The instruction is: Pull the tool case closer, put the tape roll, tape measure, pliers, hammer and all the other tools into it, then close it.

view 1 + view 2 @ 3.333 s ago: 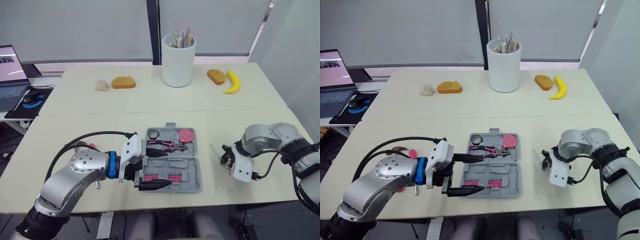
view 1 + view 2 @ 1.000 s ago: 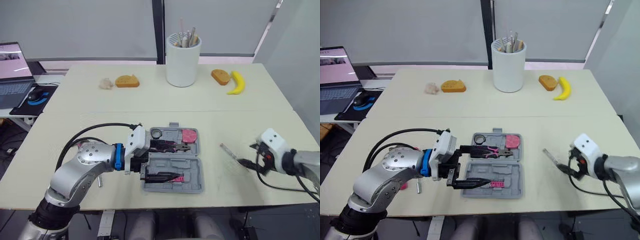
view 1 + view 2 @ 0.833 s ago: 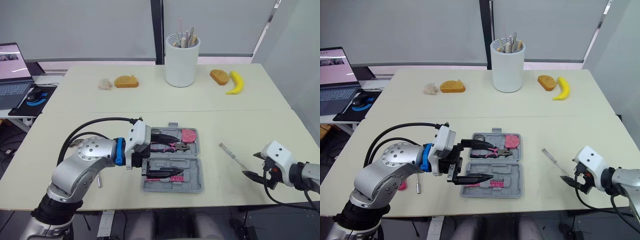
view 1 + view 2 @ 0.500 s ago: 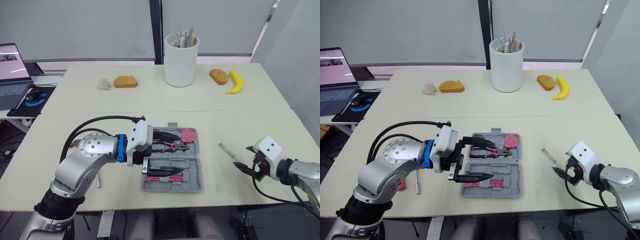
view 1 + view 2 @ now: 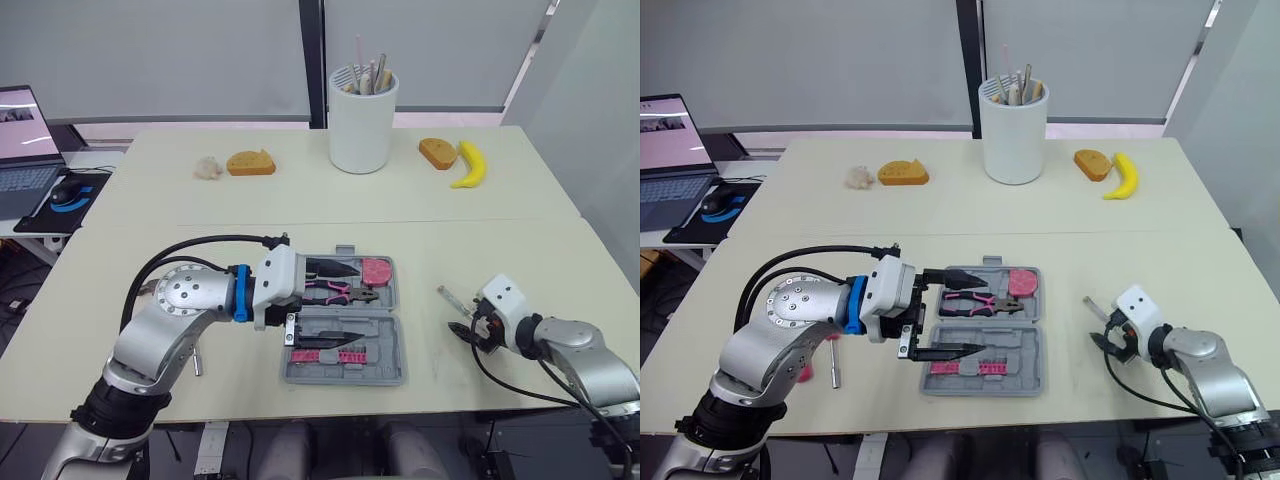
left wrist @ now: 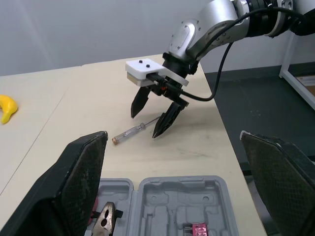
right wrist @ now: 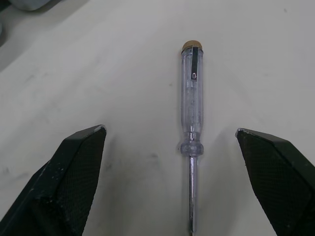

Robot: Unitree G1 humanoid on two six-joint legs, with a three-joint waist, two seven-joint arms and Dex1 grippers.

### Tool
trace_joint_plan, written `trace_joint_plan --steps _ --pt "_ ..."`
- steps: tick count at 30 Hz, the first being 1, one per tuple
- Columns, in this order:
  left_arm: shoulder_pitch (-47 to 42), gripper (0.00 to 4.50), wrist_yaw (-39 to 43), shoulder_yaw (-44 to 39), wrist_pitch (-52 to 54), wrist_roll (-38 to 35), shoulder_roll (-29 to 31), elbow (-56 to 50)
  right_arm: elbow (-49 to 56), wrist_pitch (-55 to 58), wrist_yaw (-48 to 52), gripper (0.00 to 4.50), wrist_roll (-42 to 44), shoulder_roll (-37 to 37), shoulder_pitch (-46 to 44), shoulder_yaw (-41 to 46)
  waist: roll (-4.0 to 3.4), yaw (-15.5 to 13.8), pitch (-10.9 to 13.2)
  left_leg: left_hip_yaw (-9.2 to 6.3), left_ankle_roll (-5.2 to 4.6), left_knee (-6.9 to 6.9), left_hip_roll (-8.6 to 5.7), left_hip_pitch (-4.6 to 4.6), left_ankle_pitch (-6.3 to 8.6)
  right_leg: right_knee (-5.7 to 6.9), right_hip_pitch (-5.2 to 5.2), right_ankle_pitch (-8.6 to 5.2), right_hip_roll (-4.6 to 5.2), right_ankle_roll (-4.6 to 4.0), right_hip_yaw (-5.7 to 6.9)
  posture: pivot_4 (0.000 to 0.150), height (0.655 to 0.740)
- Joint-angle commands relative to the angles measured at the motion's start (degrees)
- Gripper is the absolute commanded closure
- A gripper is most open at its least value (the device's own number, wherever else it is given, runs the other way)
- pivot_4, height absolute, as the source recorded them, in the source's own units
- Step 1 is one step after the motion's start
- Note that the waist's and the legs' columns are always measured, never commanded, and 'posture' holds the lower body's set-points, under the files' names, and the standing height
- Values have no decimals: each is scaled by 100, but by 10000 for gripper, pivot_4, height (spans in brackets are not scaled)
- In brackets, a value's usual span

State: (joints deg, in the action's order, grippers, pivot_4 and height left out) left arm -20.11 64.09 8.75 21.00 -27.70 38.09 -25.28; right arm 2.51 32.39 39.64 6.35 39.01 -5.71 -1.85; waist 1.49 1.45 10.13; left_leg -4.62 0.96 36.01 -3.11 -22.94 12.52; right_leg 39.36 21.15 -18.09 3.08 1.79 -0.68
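Now the right fingers (image 7: 74, 172) spread wide either side of the screwdriver (image 7: 191, 105) lying on the counter (image 5: 200, 200), clear of it; left fingers (image 6: 74, 182) gape wide over the open tool case (image 5: 390, 350) holding pliers (image 5: 335, 292).

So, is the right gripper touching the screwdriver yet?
Apart. The right wrist view shows the screwdriver lying between the open fingers of the right gripper, with bare table showing on both sides of it.

Clear glossy plastic screwdriver (image 7: 191, 98), smooth matt table (image 7: 74, 59)
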Motion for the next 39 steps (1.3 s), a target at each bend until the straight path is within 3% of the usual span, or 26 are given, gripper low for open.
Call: trace_joint_plan --steps 1,8,20,26,29,39 --pt "-25 0 -59 12 14 -21 3 -216 -136 -150 -65 1956 -51 -43 -145 43 0 1 0 0 0 1 0 0 0 0 0 0 0 0 0 1500 7400" --pt "-88 0 -63 49 10 6 -4 -168 -424 -228 -90 21147 -81 -126 -257 69 0 6 0 0 0 1 1 2 0 2 -1 1 -1 1 1 1500 7400" --pt "-62 0 -16 79 -100 65 -7 -62 -357 -187 -231 41737 -93 -192 -206 100 0 5 -1 0 0 2 0 2 0 2 -2 1 0 1 0 1500 7400" --pt "308 0 -83 -378 -457 -43 -61 38 519 -325 143 41840 -296 128 -258 -359 -4 35 -1 1 0 1 1 2 0 3 1 1 0 1 -3 1500 7400" --pt "605 0 69 -634 -728 220 327 263 1104 -153 369 41840 -364 251 -578 -670 -7 62 1 6 0 -1 7 1 0 9 13 1 -5 0 -9 1500 7400" --pt "1551 0 1052 -1658 -1021 -216 1292 583 2217 519 639 41840 -920 -73 -1497 -2233 -6 8 2 -2 -1 -7 15 -8 2 -16 14 1 -7 -1 2 1500 7400"
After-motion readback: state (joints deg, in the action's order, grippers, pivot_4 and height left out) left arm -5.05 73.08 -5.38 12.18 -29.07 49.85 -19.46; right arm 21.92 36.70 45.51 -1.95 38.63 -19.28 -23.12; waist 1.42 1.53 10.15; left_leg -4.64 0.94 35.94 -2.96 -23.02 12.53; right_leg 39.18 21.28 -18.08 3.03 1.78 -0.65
